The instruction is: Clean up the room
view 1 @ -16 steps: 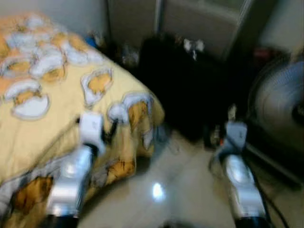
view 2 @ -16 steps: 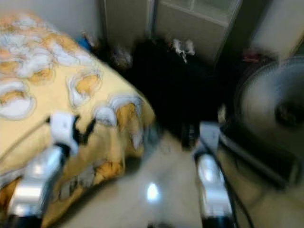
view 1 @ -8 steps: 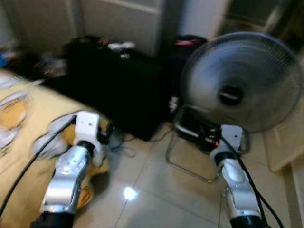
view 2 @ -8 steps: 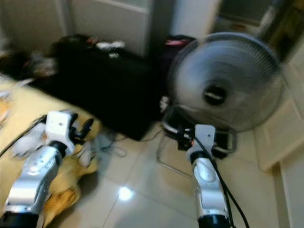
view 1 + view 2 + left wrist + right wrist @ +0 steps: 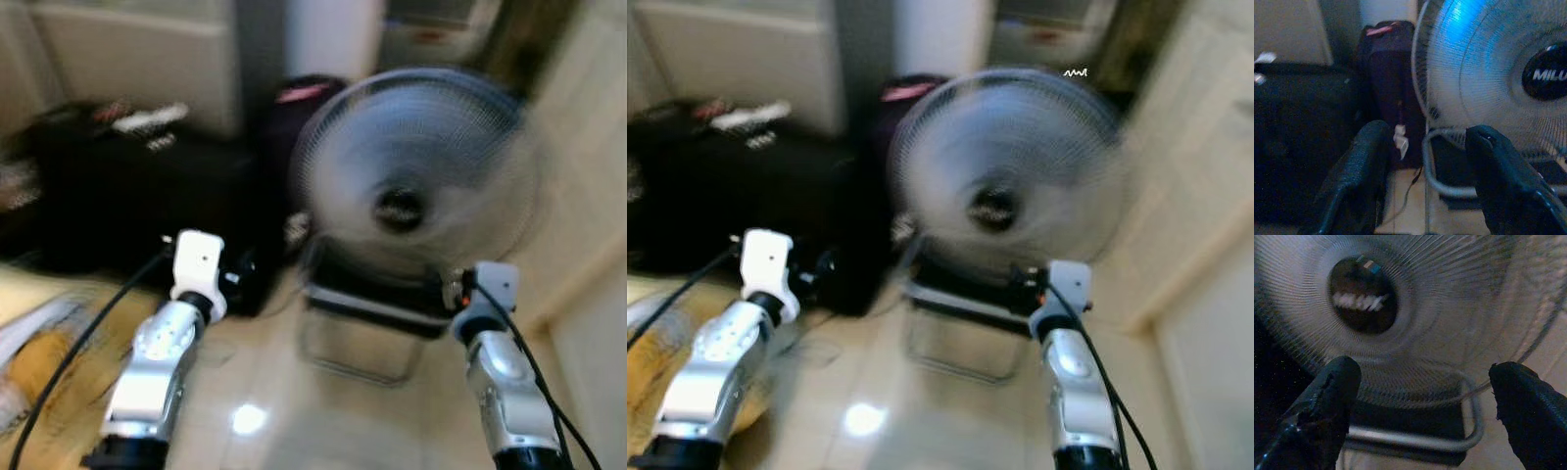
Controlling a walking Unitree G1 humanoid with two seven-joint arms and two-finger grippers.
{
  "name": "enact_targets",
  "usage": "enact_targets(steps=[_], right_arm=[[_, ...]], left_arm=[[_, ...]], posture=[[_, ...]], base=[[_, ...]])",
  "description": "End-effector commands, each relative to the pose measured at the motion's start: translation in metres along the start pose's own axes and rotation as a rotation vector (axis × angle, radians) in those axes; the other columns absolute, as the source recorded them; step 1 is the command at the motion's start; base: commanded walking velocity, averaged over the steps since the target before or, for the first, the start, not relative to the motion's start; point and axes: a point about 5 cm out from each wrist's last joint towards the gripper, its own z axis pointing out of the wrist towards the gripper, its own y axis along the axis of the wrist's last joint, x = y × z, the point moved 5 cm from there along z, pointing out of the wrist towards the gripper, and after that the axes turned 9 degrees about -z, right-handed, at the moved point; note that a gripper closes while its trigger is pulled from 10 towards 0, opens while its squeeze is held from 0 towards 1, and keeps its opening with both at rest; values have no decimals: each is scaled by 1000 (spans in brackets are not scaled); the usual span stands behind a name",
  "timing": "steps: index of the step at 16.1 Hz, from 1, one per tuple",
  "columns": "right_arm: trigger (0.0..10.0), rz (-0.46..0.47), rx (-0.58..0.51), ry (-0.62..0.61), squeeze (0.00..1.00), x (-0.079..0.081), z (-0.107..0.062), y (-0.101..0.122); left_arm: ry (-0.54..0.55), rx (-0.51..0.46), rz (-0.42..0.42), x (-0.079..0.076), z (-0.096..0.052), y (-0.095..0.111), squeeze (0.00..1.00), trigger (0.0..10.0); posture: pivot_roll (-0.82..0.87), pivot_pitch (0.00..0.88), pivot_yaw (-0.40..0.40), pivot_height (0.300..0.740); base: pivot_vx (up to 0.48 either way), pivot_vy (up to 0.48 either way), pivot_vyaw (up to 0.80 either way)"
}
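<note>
A large floor fan (image 5: 411, 181) with a round wire cage stands on the tiled floor straight ahead, resting on a metal tube base (image 5: 358, 338). My left gripper (image 5: 1425, 147) is open and empty, held up in front of a black case (image 5: 118, 196) and the fan's left side. My right gripper (image 5: 1420, 382) is open and empty too, close to the fan's cage (image 5: 1415, 308) and its dark hub (image 5: 1362, 296). The eye views are blurred.
A corner of the yellow bedspread (image 5: 39, 352) lies at lower left. A dark bag with a pink top (image 5: 294, 108) stands behind the fan, against a pale cabinet (image 5: 127, 49). A pale wall or door (image 5: 588, 196) closes the right side. Glossy floor tiles (image 5: 323, 421) lie before me.
The whole view has swung to the right: the bed has slid off to the left and the fan has come to the middle. Both grippers stay raised and open.
</note>
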Motion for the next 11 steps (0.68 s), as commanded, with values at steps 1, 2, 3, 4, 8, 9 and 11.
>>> enact_targets(steps=[1, 2, 3, 4, 8, 9, 11], right_arm=[[10000, 17, -8, 22, 0, 8, 1, 4], [10000, 19, -5, 22, 0, 8, 1, 3], [10000, 14, -6, 24, 0, 8, 1, 3], [10000, -2, -18, 30, 0, 9, 2, 5], [10000, -11, 3, 49, 0, 13, 2, 3], [10000, -11, 3, 49, 0, 13, 2, 3], [10000, -11, 3, 49, 0, 13, 2, 3]], left_arm=[[20, -2, 8, 6, -1, 2, 294, 10000], [21, 0, 8, 7, -2, 2, 290, 10000], [22, 1, 9, 7, -2, 2, 286, 10000], [39, 2, 15, 9, -2, 2, 278, 10000], [66, -5, 34, 16, -4, 3, 263, 10000], [66, -5, 34, 16, -4, 3, 263, 10000], [66, -5, 34, 16, -4, 3, 263, 10000]], posture=[[10, 0, -46, 740], [9, 0, -46, 740], [9, 0, -46, 740], [9, 0, -45, 740], [14, 0, -48, 740], [14, 0, -48, 740], [14, 0, -48, 740]], base=[[349, 0, -800], [349, 0, -800], [345, 0, -800], [262, 0, 0], [0, 0, 0], [0, 0, 0], [0, 0, 0]])
